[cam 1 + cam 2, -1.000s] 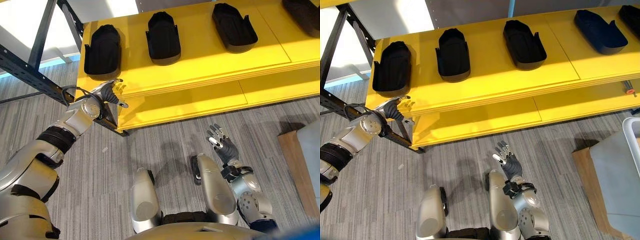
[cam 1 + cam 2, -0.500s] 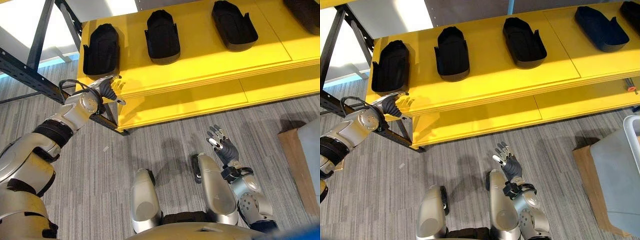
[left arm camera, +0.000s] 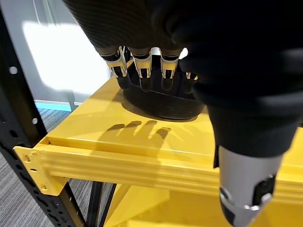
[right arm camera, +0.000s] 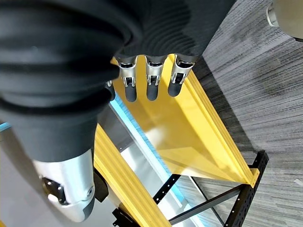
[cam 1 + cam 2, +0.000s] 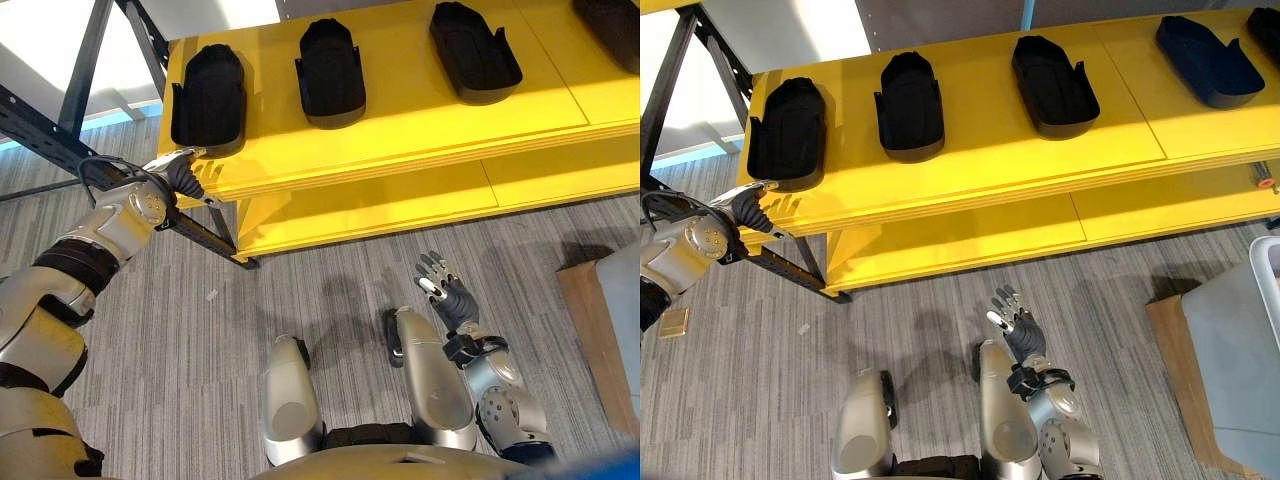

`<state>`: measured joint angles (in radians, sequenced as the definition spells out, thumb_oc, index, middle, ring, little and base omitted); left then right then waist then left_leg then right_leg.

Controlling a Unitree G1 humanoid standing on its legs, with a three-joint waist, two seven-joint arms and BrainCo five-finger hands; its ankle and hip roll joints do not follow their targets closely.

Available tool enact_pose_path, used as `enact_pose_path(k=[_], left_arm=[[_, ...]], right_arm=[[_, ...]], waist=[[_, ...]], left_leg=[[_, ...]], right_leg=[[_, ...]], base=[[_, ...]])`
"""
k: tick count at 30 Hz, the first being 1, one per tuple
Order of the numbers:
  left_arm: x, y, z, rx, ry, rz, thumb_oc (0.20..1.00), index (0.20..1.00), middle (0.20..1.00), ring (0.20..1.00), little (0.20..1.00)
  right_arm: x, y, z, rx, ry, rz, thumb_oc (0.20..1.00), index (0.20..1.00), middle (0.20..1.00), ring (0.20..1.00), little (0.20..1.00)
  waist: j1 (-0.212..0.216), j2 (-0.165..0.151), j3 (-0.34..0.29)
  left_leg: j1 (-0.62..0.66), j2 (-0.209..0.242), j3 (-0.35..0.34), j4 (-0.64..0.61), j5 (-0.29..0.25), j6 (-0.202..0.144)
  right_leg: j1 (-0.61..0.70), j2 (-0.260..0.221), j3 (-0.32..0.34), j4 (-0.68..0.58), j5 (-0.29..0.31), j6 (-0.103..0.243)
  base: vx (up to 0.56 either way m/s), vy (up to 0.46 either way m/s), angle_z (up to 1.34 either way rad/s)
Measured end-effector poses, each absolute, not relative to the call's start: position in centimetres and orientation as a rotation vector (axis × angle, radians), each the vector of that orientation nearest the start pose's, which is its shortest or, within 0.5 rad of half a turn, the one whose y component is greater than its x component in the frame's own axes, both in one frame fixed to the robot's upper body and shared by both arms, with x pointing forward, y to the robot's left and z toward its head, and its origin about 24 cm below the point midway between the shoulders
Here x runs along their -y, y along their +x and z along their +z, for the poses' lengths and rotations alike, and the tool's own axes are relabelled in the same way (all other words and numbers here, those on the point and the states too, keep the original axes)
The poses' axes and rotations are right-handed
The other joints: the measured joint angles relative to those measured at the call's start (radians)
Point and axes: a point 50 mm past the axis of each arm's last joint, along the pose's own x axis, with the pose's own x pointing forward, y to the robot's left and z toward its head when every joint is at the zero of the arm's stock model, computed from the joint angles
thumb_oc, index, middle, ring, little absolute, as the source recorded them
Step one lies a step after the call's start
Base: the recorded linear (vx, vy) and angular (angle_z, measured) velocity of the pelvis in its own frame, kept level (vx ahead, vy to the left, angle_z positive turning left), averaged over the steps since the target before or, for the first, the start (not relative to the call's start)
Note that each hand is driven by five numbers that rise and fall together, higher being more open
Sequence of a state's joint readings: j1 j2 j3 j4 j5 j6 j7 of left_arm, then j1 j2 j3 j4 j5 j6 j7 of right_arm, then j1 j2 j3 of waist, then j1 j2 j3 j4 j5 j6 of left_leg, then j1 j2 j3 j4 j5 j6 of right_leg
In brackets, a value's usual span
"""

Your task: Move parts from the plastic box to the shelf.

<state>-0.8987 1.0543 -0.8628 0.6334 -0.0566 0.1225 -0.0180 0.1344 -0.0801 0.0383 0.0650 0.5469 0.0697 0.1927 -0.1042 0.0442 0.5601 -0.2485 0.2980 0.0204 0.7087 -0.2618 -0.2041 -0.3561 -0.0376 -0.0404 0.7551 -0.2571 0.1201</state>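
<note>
Left hand at shelf edge, 4 parts

Yellow shelf, two tiers, on a black frame over grey carpet. Top tier: black parts in a row, 9 to 3 o'clock.

From up at the robot's head, the two eye views looked steeply down and forward, sharing the yellow shelf, its row of black parts and the grey carpet from places slightly apart. The left wrist view sat very close behind the left hand, facing down across the shelf's front edge toward one part. The right wrist view looked past the right hand at the shelf's lower tier and the carpet.
</note>
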Motion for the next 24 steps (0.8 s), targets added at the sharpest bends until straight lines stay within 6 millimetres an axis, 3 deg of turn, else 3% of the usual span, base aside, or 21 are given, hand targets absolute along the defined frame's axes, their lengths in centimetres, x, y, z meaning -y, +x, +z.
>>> enact_pose_path(k=[24], left_arm=[[-30.8,35.5,17.9,-0.205,1.344,0.014,1.0,1.0,1.0,1.0,1.0]], right_arm=[[15.7,21.4,-1.0,-0.23,0.521,0.129,1.0,1.0,1.0,1.0,1.0]], waist=[[-0.005,-0.019,0.0]], left_leg=[[-0.009,-0.001,0.008,0.007,-0.008,0.005]], right_leg=[[-0.004,-0.001,0.005,-0.017,0.015,-0.003]], base=[[0.0,0.0,0.0]])
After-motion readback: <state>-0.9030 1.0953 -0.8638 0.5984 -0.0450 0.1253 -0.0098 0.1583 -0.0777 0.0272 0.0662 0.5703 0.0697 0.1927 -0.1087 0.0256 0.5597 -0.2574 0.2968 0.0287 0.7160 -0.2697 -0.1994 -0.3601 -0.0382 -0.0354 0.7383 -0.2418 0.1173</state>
